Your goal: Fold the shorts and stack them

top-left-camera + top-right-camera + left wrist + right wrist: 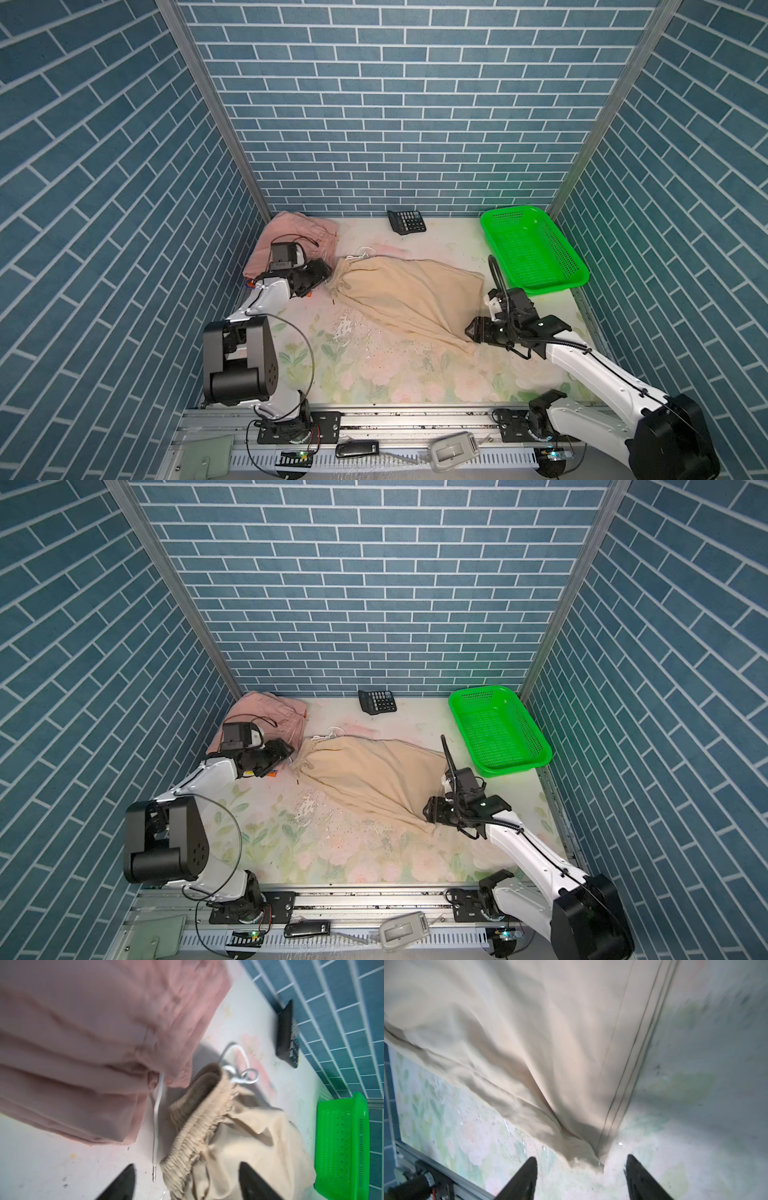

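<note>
The left claw (186,1165) has its two black fingers (124,1184) spread wide and clamps nothing. The gathered waistband end of the beige shorts (239,1147) lies on the tabletop (374,374) in the gap between the tips. In both top views this claw (322,270) sits low at the left end of that pair.

The right claw (581,1157) is also spread apart and empty. The pointed hem corner of the beige shorts (529,1043) lies just ahead of its tips. In a top view this claw (428,810) sits at the near right corner of the cloth.

Between the two claws, the beige shorts (407,295) are stretched across the middle of the tabletop. They lie flat with a few creases, waistband to the left and leg hems to the right. Their white drawstring (365,251) loops out past the waistband toward the back wall.

Just behind the left claw, the pink shorts (291,237) sit as a folded pile in the far left corner. They lie close beside the beige waistband, and their own white cord (156,1126) trails onto the tabletop.

The green basket (490,232) stands in the far right corner, near the beige hems but apart from them. Its perforated floor shows all over in both top views.

A black calculator (407,222) leans at the back wall, between the pink pile and the basket.
</note>
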Controlling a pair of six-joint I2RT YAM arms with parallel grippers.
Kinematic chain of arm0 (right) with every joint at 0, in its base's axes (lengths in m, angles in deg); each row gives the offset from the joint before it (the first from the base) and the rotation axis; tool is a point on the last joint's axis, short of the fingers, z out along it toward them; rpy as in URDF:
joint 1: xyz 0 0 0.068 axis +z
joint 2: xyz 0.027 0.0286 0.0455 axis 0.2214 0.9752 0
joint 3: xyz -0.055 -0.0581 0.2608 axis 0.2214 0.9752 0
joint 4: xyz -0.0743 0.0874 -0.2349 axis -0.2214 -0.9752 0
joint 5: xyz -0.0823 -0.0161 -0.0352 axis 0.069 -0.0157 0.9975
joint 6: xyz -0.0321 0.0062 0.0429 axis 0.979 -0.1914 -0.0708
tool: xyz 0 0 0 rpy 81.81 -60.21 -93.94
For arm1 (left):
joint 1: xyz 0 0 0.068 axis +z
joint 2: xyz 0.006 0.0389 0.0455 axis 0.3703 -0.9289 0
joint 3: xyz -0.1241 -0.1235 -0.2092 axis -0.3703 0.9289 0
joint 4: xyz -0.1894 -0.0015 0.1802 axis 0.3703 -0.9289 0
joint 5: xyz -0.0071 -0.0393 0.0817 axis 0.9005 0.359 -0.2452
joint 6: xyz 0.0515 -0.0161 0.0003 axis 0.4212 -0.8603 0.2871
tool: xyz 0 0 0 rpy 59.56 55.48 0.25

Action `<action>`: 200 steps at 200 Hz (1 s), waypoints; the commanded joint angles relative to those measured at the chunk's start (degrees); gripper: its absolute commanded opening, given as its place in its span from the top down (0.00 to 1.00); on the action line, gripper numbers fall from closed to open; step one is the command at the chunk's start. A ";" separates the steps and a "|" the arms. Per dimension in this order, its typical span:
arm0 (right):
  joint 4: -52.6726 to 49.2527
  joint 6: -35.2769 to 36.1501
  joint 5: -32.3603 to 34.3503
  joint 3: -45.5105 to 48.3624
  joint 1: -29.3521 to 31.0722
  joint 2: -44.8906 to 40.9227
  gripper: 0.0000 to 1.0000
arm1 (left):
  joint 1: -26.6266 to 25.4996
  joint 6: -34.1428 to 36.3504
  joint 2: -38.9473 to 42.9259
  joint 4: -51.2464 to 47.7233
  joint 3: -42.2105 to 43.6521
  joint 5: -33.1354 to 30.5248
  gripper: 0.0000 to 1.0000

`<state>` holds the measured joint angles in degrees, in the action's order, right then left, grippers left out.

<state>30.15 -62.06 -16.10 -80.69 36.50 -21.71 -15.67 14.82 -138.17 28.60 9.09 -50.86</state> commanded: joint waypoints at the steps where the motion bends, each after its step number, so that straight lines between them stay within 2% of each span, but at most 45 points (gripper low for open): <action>1: -2.98 2.14 0.43 -1.59 -4.09 2.30 0.14 | -4.33 1.69 3.04 -4.56 -4.21 -2.90 0.00; 19: 1.41 2.04 -0.39 -2.39 -4.98 7.74 0.02 | -11.30 -2.68 0.47 -0.52 -4.59 1.31 0.00; 35: 6.48 1.09 -2.62 -2.66 -5.30 13.13 0.01 | -14.70 -7.31 -2.71 5.02 -2.33 4.60 0.01; 58: 11.18 0.48 -3.30 -3.24 -5.26 19.37 0.02 | -15.82 -8.90 -5.76 9.26 1.22 5.35 0.00; 79: 14.17 0.30 -3.38 -3.68 -5.30 22.93 0.02 | -15.67 -6.91 -7.27 8.71 2.84 4.72 0.00; 113: 17.78 0.57 -2.01 -5.73 -5.34 29.49 0.21 | -15.38 -5.18 -9.06 9.04 6.52 3.46 0.00; 125: 18.39 1.24 -1.44 -7.06 -5.42 32.14 0.32 | -15.47 -5.56 -9.76 10.18 8.45 3.83 0.00; 135: 18.90 1.74 -1.02 -8.06 -5.87 34.29 0.46 | -15.45 -6.04 -9.90 11.15 10.24 3.82 0.00; 152: 18.22 3.10 -0.77 -10.62 -7.99 37.61 0.81 | -15.60 -7.31 -9.40 13.09 13.29 4.33 0.00; 166: 16.32 4.75 0.22 -13.51 -10.03 39.32 0.98 | -16.37 -8.69 -8.45 14.67 15.70 4.72 0.00; 200: 9.82 9.45 5.20 -22.09 -12.79 41.97 1.00 | -22.18 -14.38 -4.82 18.60 21.01 3.50 0.00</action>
<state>45.96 -57.52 -16.89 -98.00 25.24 18.53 -33.44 5.60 -144.42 46.98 25.52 -46.82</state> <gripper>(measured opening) 0.052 0.995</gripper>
